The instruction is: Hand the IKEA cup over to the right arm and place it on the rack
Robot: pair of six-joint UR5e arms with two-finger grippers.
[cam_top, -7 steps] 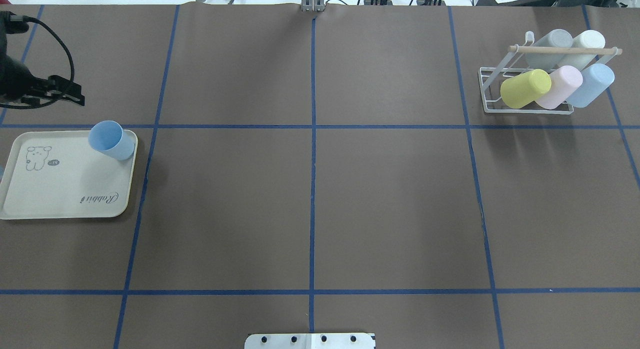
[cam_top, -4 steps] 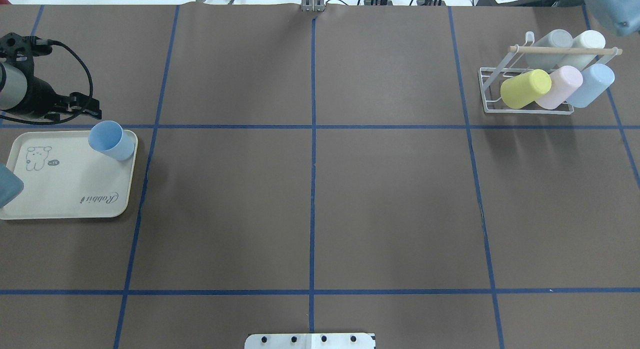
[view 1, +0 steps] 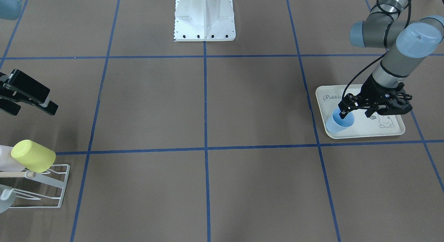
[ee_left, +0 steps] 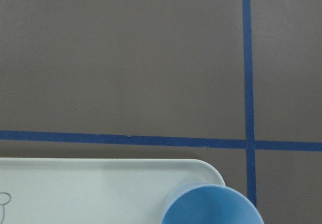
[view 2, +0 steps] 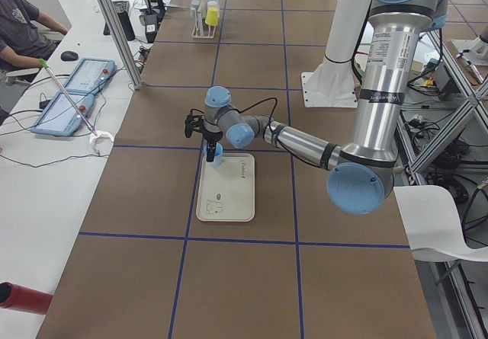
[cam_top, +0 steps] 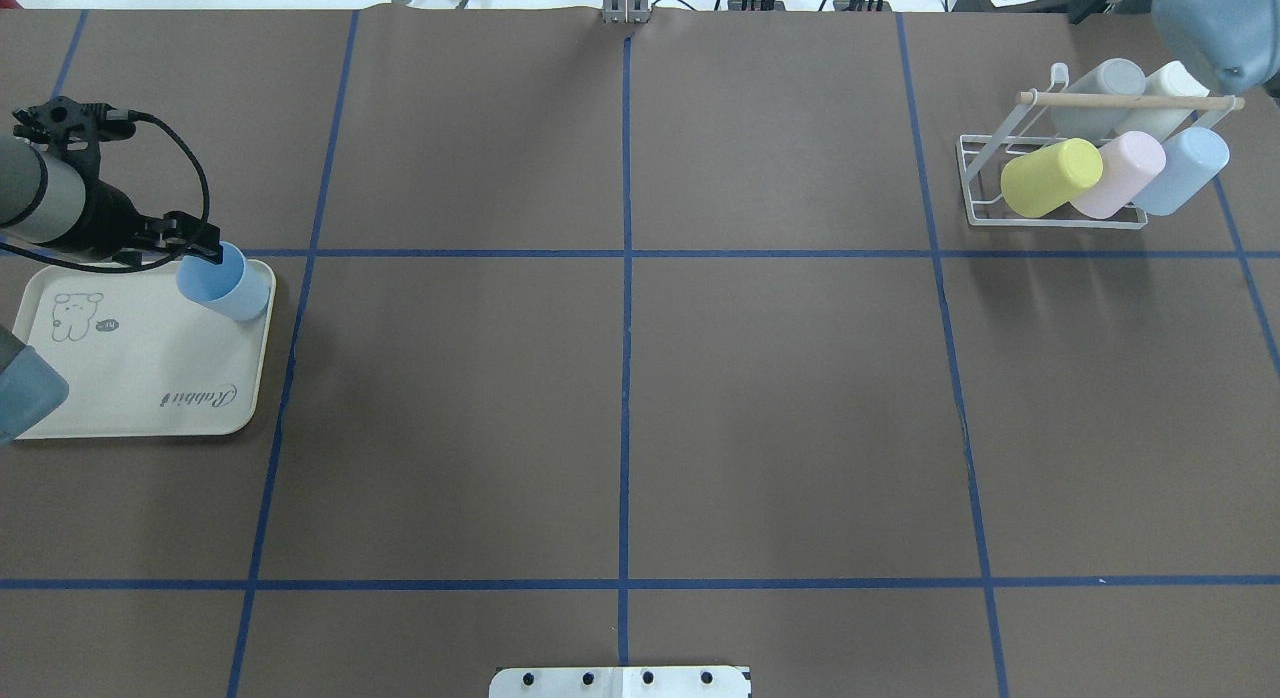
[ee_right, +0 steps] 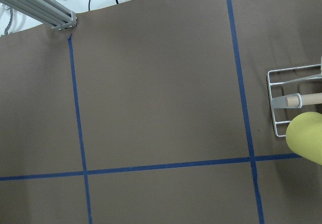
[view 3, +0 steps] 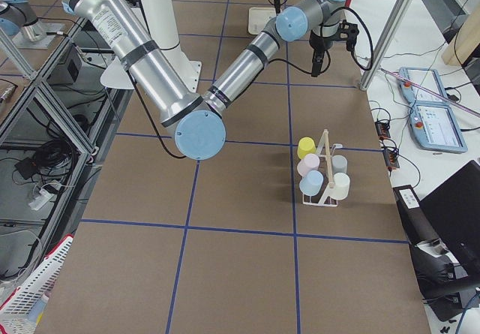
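Closing on the IKEA cup (cam_top: 225, 281) next: what can fail? (OPERATOR)

SUPPORT: Check your start state first. The cup stands upright, mouth up, on the tray (cam_top: 130, 398), at the tray's upper right corner in the overhead view, close to the rim. Your left gripper (view 1: 355, 113) is spread, with one finger over the mouth and the other outside the wall. It grips nothing. Your right gripper (view 1: 31, 108), at the left edge of the front-facing frame, also looks spread and empty.

And the hazards? (OPERATOR)

SUPPORT:
1. If a finger lands on the lip instead of beside it, you will likely tip the cup or shove it over the tray rim.
2. A pinch on one thin wall may let the cup swing or slip at hand-over.
3. The rack (cam_top: 965, 178), upper right of the overhead frame, carries five cups. Only one peg (cam_top: 1058, 73) appears free, so a poor approach could knock its neighbours.
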